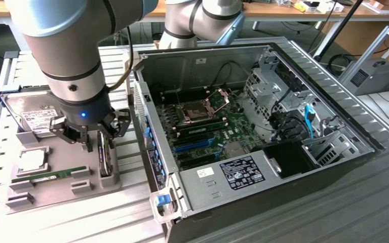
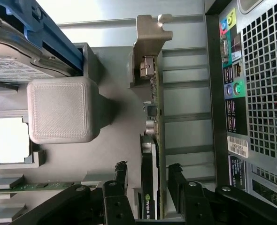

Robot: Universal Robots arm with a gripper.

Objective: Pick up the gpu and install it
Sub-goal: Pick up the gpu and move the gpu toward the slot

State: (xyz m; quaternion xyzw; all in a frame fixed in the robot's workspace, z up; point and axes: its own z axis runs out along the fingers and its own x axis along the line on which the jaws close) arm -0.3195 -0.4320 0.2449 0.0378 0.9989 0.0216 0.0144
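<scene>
The gripper (image 2: 148,166) hung over the grey tray (image 1: 65,158), fingers (image 2: 121,174) spread wide either side of the gpu (image 2: 152,131), which stood on edge beside the case (image 1: 181,66).

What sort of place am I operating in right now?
Probably a robotics lab's PC-assembly bench: an open desktop computer case with bare motherboard, a grey parts fixture holding the hard drive and gpu, all on a slatted aluminium table.
</scene>
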